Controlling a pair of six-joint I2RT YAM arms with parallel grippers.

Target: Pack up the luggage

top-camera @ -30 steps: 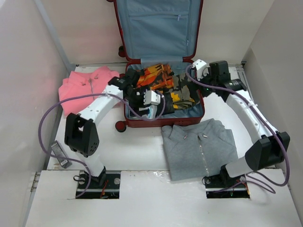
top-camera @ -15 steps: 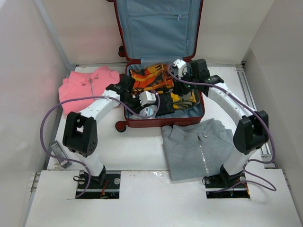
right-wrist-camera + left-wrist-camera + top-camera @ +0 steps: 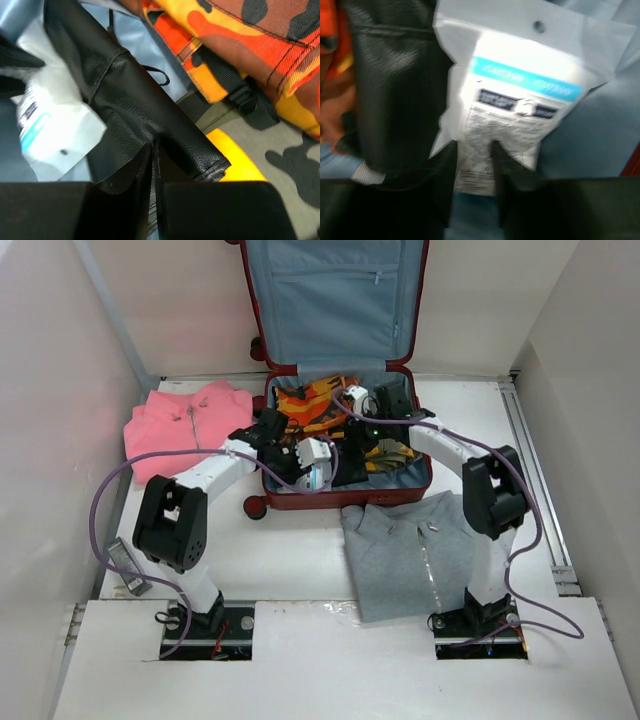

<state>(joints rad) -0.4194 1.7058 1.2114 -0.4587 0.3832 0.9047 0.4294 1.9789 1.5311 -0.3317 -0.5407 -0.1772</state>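
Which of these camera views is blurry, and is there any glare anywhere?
Left wrist: soft throughout, the white packet washed out by glare, its print unreadable. Right wrist: sharp on the black leather item and camouflage fabric. Top external: evenly lit and in focus.

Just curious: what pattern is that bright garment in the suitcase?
Garment: orange, red, yellow camouflage; right wrist view.

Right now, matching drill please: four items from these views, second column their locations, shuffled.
Items
1. pink top
2. grey zip top
3. white packet
4. black leather piece

Locations
A. pinched in the right claw, inside the luggage
B. on the table, left of the luggage
C. on the table, on the luggage's near side
D. loose in the luggage, by the left claw's open fingers

Pairs: 1-B, 2-C, 3-D, 4-A
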